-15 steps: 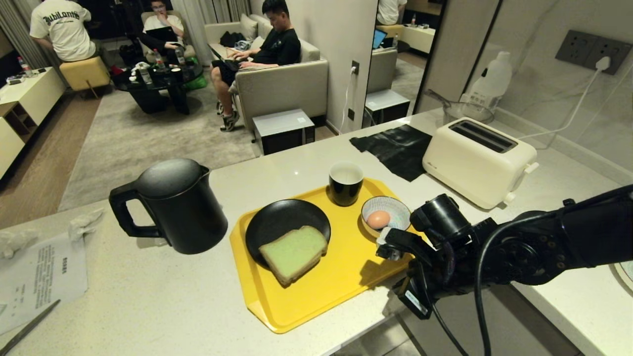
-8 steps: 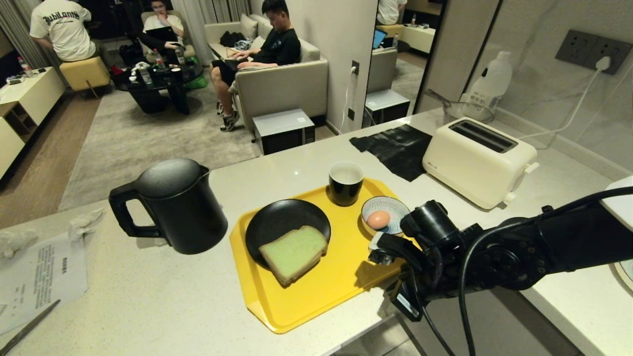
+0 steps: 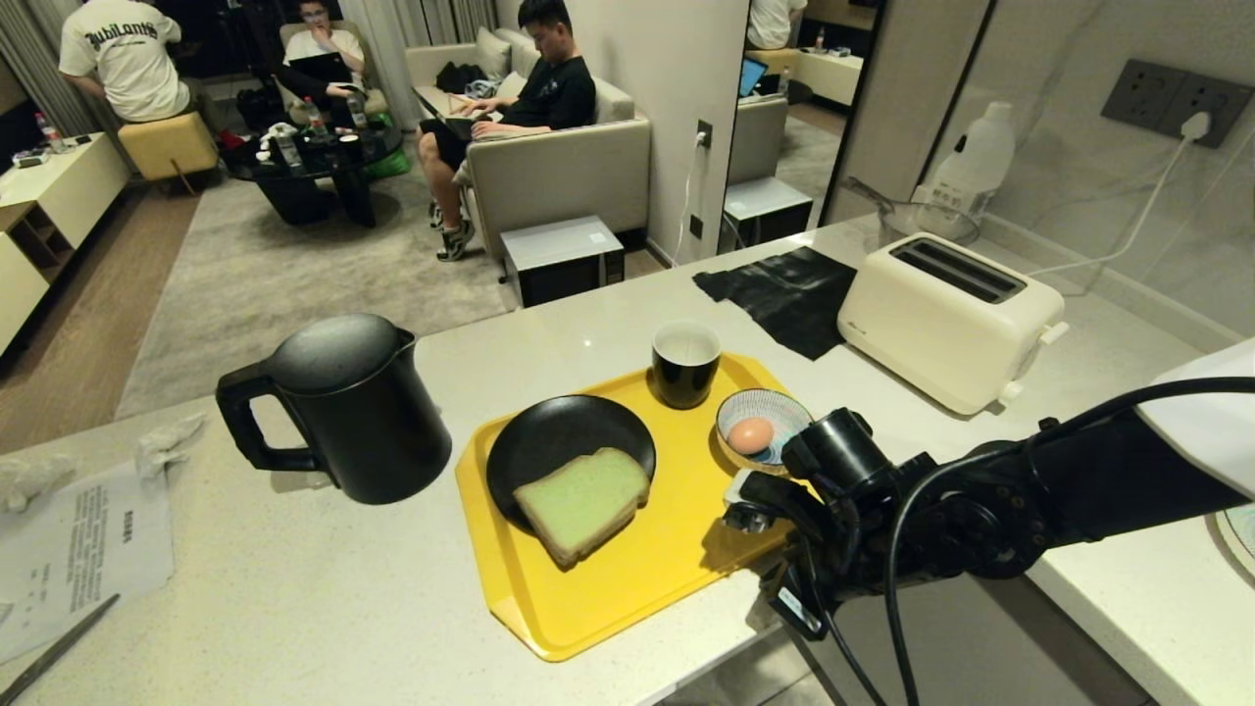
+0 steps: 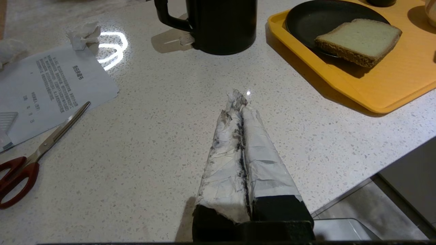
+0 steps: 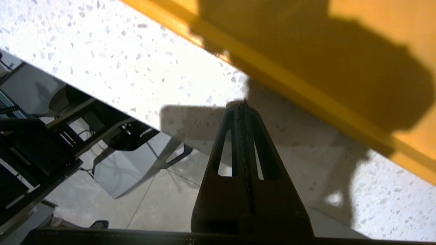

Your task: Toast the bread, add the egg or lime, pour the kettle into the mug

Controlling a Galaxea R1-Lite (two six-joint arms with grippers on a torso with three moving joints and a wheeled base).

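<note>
- My right gripper (image 5: 244, 103) hangs over the counter's near edge, just outside the near right rim of the yellow tray (image 3: 627, 608); its fingers are pressed together with nothing between them.
- In the head view my right arm (image 3: 980, 520) reaches in from 3 o'clock, its wrist next to the striped bowl (image 3: 784, 417).
- My left gripper (image 4: 240, 102) sits low over bare counter (image 3: 294, 588), taped fingers together and empty, pointing toward the kettle (image 3: 348, 407).
- The kettle stands upright on the counter at 9 o'clock from the tray, lid on, handle pointing to 9 o'clock.
- The bread (image 3: 583, 502) lies mostly on the black plate (image 3: 549, 441), only its near edge hanging over the rim.
- The egg (image 3: 751, 434) rests inside the striped bowl at the tray's 2 o'clock corner.
- The mug (image 3: 685, 363) stands upright at the tray's far edge, at 12 o'clock, just beside the bowl.
- The cream toaster (image 3: 946, 319) sits on the counter at 2 o'clock from the tray, well apart from it, slots up.
- Scissors (image 4: 37, 153) with red handles and a printed sheet (image 4: 54, 88) lie on the counter beyond the kettle, at 9 o'clock.
- People sit in the room behind the counter.
</note>
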